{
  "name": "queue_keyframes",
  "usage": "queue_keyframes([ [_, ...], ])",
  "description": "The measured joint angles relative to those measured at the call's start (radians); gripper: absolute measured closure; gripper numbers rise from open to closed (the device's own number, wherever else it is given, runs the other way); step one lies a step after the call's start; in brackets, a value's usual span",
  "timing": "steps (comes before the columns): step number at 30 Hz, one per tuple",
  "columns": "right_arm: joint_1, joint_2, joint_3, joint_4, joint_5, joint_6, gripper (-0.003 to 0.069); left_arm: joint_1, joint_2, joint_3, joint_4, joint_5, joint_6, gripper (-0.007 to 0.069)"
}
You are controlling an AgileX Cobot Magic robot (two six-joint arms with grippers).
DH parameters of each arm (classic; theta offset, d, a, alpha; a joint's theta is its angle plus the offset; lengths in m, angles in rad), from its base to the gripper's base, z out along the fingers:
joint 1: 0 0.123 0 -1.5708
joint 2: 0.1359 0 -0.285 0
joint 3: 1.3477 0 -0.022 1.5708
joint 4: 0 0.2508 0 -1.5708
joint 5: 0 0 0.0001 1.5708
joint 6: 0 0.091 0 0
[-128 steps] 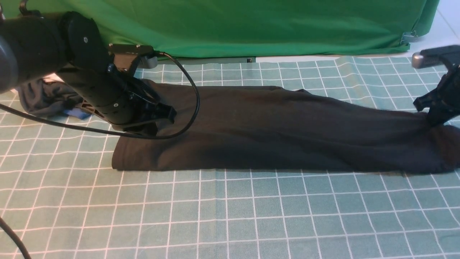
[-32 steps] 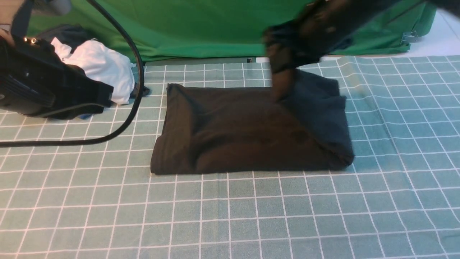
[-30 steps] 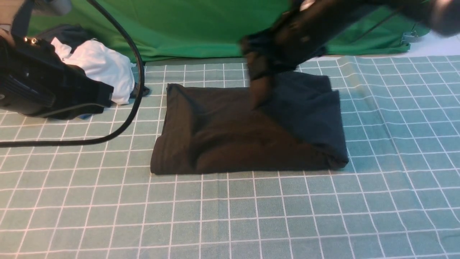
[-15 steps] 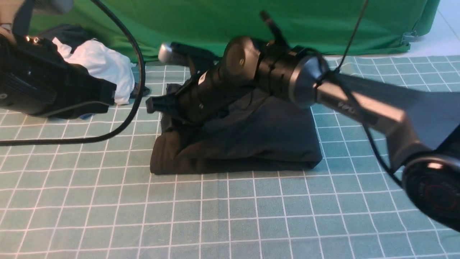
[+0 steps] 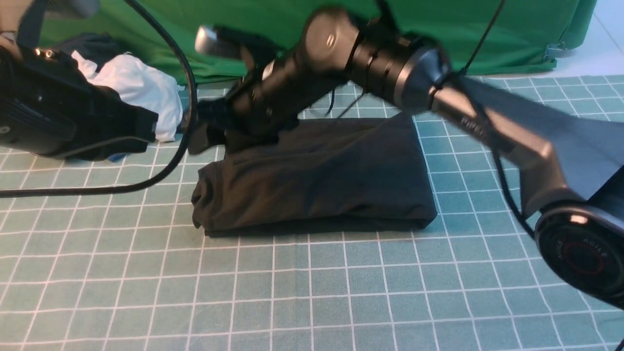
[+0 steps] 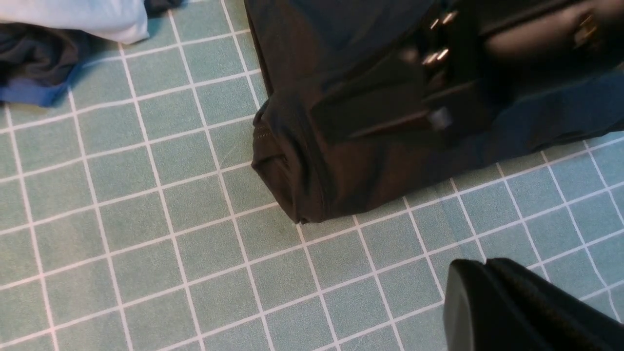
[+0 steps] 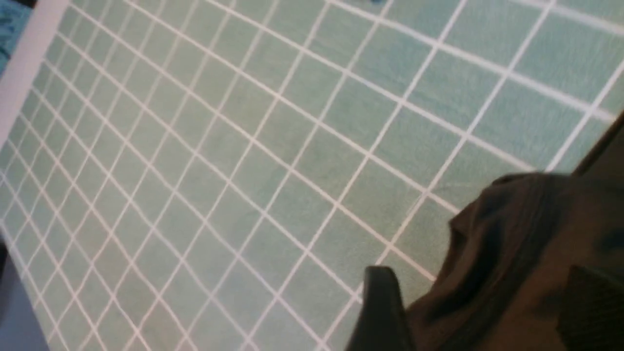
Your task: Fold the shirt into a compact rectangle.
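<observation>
The black shirt [image 5: 317, 180] lies folded in a thick rectangle on the checked cloth, its left end bunched. My right arm reaches across it from the right. The right gripper [image 5: 207, 139] hovers over the shirt's far left corner. In the right wrist view its fingers [image 7: 380, 302] stand wide apart above the shirt's crumpled edge [image 7: 512, 243], gripping nothing. My left gripper [image 5: 148, 127] hangs shut and empty to the left of the shirt. In the left wrist view its closed tips [image 6: 487, 265] sit above bare cloth near the shirt's corner [image 6: 312, 175].
A white garment [image 5: 141, 87] and dark grey and blue clothes [image 6: 29, 73] lie piled at the far left. A green curtain [image 5: 292, 34] closes off the back. A black cable [image 5: 187, 112] loops from the left arm over the cloth.
My right gripper carried the shirt's right end over to the left, laid it on the left half and opened. The shirt is now half as long. The left arm rose and moved aside.
</observation>
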Motion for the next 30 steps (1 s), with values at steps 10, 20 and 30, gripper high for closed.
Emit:
queue_keyframes([
  [10,-0.168,-0.028,-0.224,-0.348,0.279,-0.025,0.0629,0.000,0.076,0.000,-0.035,-0.059,-0.021,0.0613],
  [20,-0.309,-0.282,0.160,-0.373,0.290,-0.076,0.0663,-0.019,0.391,0.000,-0.188,-0.231,0.063,0.0613],
  [30,-0.248,-0.257,0.530,-0.360,0.228,-0.154,0.0662,-0.016,0.674,0.000,-0.228,-0.341,0.102,0.0613],
])
